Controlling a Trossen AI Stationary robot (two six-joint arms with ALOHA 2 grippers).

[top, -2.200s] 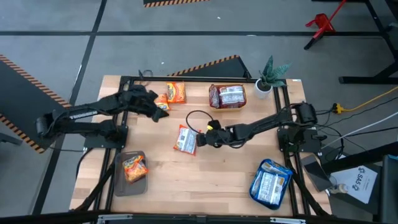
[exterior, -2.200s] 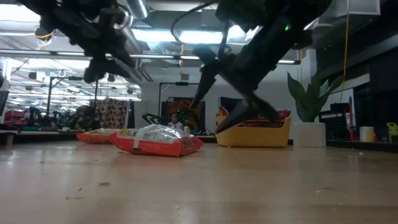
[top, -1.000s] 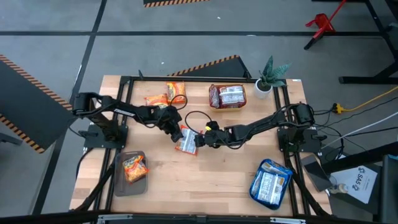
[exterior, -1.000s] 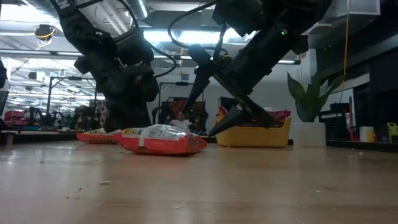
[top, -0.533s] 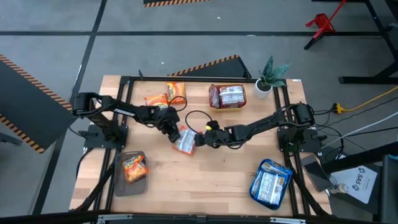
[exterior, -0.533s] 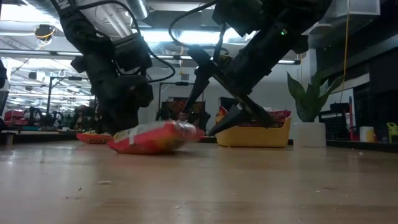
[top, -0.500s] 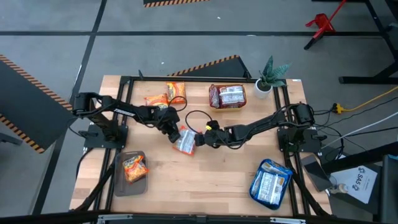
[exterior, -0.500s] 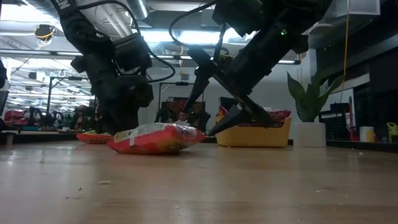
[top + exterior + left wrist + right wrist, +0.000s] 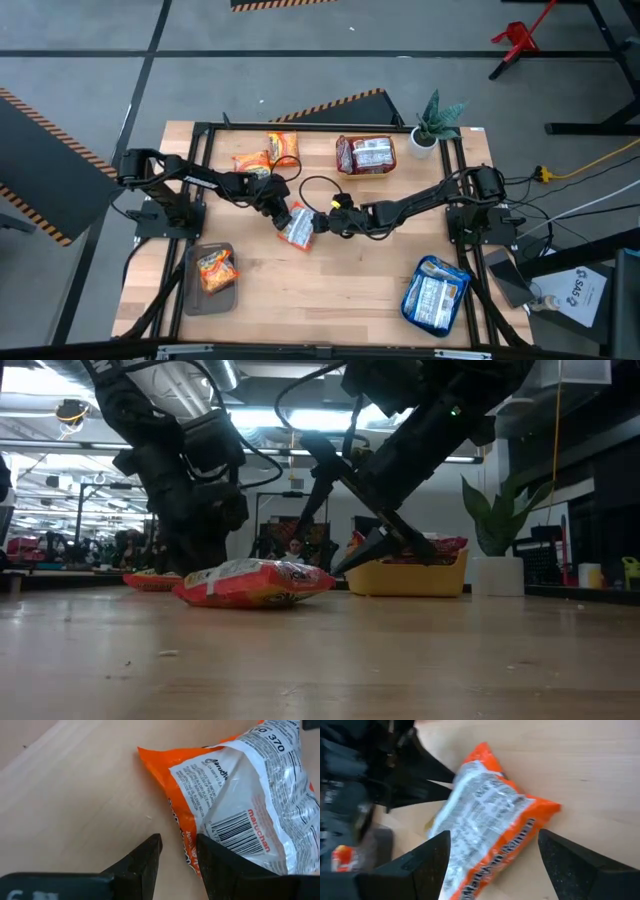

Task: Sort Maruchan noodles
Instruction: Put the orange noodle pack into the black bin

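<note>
One Maruchan noodle packet, orange with its white printed back up, lies mid-table. My left gripper stands at its left side, partly open, its fingers straddling the packet's orange long edge. My right gripper stands wide open at the packet's right side, and the packet shows between its fingers; I cannot tell whether they touch. Two more orange packets lie flat at the far edge. Red-and-white packets fill a yellow bowl. My left gripper has one finger over the packet's printed top face, just inside its orange long edge; the other finger is over bare table beside that edge. The fingers slant down from the table's left. The packet lies on the table.
A grey tray at the near left holds an orange packet. A teal tray at the near right holds blue-and-white packets. A potted plant stands at the far right. A black cable loops over the table behind the grippers.
My left gripper has tipped a little at the packet's edge. The packet bunched up briefly, then spread flat again, shifted slightly toward the table's left. My right gripper has kept still and open.
</note>
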